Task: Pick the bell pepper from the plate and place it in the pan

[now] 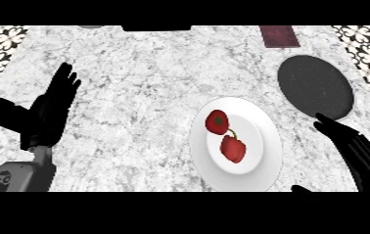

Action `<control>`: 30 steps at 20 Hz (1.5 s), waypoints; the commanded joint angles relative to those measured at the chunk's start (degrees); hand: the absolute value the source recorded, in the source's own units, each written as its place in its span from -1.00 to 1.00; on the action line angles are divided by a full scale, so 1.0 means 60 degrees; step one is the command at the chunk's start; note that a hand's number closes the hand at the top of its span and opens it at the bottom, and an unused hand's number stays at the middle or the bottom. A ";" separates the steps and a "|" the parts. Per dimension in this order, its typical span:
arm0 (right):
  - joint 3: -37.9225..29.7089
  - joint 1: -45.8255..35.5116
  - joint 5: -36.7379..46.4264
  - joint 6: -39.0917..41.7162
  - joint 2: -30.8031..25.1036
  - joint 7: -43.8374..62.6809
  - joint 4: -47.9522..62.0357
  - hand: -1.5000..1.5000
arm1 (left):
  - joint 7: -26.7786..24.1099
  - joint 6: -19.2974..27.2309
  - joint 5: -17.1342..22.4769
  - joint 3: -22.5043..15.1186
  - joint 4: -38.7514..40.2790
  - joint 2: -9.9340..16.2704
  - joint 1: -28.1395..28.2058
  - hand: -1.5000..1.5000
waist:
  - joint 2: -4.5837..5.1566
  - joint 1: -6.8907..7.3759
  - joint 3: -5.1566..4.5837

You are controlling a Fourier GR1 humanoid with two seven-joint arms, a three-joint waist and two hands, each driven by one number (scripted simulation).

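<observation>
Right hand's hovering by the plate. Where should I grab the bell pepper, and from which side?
Probably take the bell pepper across its red body, not the thin stem. It lies on its side on the white plate, stem toward a second red piece, so come from above and from the right, where the open right hand is already close.

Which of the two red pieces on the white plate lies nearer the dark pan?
The upper red piece, with the green stem patch; the lower red piece sits farther from the pan.
</observation>
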 commanded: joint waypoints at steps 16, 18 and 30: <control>0.2934 -0.3776 0.0637 0.7981 0.0343 0.7498 0.0113 -1.00 | 0.0531 -0.0286 -0.0060 -0.0048 -0.0654 -0.0030 -0.0056 0.00 | 0.0060 0.0485 -0.0009; 0.3338 -0.4749 0.0568 0.8587 0.1262 0.8167 0.0843 -1.00 | 0.0223 -0.0152 -0.0288 -0.0161 -0.0292 -0.0344 -0.0193 0.00 | 0.0088 0.0488 -0.0007; 0.5025 -0.5380 0.2691 0.9502 0.2642 0.9464 0.1801 -1.00 | 0.0276 -0.0235 -0.0440 0.0132 -0.0165 -0.0385 -0.0194 0.00 | 0.0046 0.0293 0.0003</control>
